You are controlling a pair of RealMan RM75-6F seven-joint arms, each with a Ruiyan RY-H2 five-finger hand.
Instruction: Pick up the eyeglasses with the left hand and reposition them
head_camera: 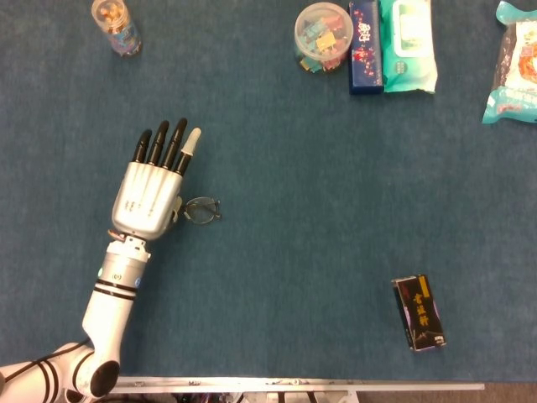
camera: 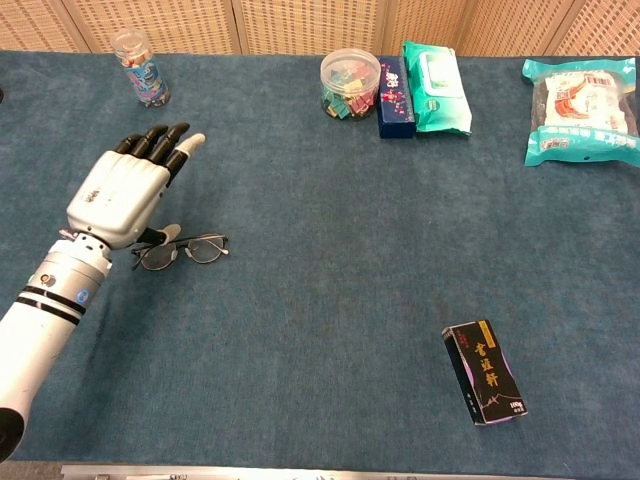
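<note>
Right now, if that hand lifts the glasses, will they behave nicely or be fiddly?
Probably fiddly: the glasses have a thin frame lying flat on the blue table, giving little to grip. They look light, so the left hand may just nudge them. Lenses seem fragile.
</note>
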